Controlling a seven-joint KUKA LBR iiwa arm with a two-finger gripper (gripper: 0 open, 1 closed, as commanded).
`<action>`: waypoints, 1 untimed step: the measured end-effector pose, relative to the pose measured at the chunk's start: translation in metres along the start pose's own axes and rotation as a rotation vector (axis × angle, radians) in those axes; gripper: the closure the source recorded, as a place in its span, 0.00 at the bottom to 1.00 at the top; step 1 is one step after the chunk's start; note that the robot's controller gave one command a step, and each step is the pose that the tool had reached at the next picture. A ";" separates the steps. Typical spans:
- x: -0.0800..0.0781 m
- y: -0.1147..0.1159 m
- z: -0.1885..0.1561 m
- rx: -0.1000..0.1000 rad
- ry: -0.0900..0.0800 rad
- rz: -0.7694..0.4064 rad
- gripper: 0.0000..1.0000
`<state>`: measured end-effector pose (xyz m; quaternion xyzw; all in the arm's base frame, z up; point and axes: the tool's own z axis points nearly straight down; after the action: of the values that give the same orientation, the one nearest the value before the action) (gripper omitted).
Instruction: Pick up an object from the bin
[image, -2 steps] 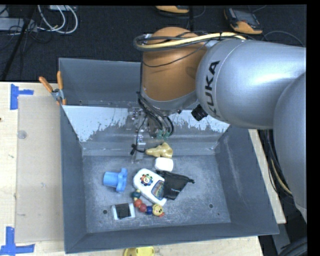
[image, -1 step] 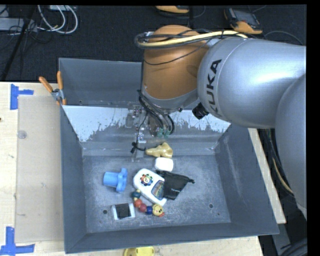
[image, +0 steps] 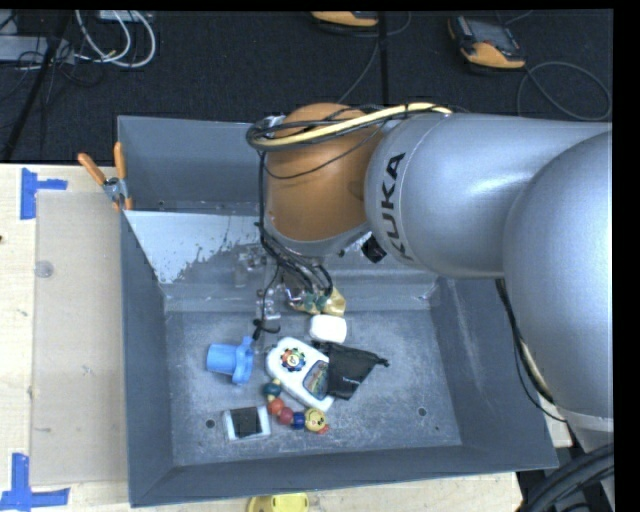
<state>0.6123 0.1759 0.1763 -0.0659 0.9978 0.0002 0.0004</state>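
Observation:
My gripper (image: 270, 304) hangs below the orange wrist cover, over the back middle of the bin floor. Just beneath and left of it lies a blue plastic piece (image: 232, 360). A white block (image: 328, 327) lies close to its right, with a yellowish thing (image: 333, 301) behind that. In front of the gripper is a white toy with a colourful round face (image: 295, 363). Nothing shows between the gripper's tips.
A black folded thing (image: 351, 372) lies right of the white toy. Several coloured beads (image: 291, 411) and a small black-and-white card (image: 247, 422) lie nearer the front wall. The arm covers the bin's right rear.

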 end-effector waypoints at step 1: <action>0.017 0.016 0.020 0.001 0.007 -0.059 0.00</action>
<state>0.5932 0.1898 0.1562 -0.0954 0.9954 -0.0004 -0.0032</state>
